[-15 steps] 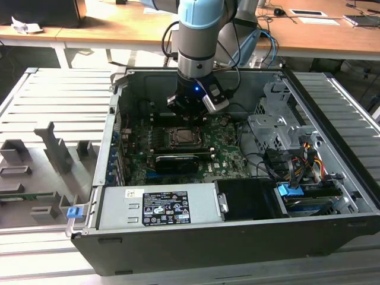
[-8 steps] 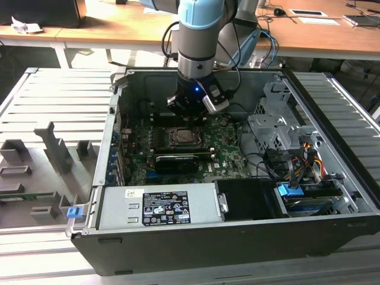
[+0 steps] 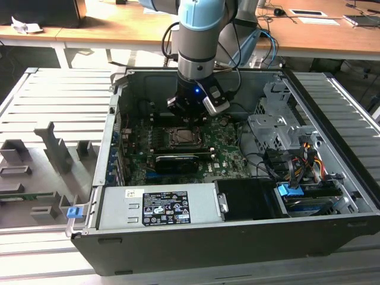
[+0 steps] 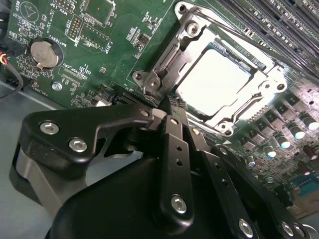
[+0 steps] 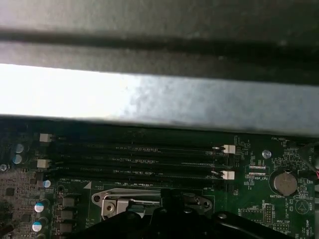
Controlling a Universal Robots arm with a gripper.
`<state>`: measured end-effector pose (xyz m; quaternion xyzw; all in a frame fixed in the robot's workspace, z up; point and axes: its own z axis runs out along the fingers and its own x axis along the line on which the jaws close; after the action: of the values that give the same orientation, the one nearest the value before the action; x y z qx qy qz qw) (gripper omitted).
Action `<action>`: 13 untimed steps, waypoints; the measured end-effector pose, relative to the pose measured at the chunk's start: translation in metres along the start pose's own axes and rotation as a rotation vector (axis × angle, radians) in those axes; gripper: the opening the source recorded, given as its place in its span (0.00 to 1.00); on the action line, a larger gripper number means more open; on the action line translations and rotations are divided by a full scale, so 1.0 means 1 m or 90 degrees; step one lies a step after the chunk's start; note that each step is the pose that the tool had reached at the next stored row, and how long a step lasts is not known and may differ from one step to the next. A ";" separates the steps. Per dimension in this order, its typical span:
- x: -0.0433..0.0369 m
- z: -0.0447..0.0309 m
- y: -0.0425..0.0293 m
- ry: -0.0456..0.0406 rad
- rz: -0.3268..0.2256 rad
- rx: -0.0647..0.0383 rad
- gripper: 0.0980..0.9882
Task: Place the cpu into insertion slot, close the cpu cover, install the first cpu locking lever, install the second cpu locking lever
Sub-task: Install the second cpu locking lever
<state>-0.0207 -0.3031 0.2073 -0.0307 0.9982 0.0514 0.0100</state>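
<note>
The cpu (image 3: 183,137) lies in the insertion slot (image 3: 183,146) on the green motherboard (image 3: 225,157). In the second wrist view its bright metal top (image 4: 219,84) shows through the cut-out of the cpu cover (image 4: 259,94), which lies flat over it. A thin locking lever rod (image 4: 239,35) runs along one side of the socket, and a hooked lever end (image 4: 152,84) sits at a socket corner. My gripper (image 3: 190,111) hangs just behind the socket. Its black fingers (image 4: 172,144) are pressed together, and the gripper (image 4: 171,102) tips are beside that hooked lever end.
The open computer case holds a power supply (image 3: 160,208) in front, a black card (image 3: 177,161), a drive cage (image 3: 279,127) and cables (image 3: 297,163) on the exterior view's right. Memory slots (image 5: 139,159) and a coin battery (image 4: 44,54) flank the socket. A grey fixture tray (image 3: 47,154) lies on the exterior view's left.
</note>
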 end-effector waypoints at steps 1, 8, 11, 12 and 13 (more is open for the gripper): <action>0.0000 0.0000 0.0000 0.0000 0.000 0.000 0.01; 0.0002 -0.0083 -0.0065 0.0000 0.000 0.000 0.01; 0.0005 -0.0130 -0.0123 0.0001 0.000 0.000 0.01; 0.0005 -0.0135 -0.0124 0.0001 0.000 0.000 0.01; 0.0005 -0.0135 -0.0127 0.0000 0.000 0.000 0.01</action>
<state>-0.0206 -0.3171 0.2194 -0.0308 0.9981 0.0515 0.0101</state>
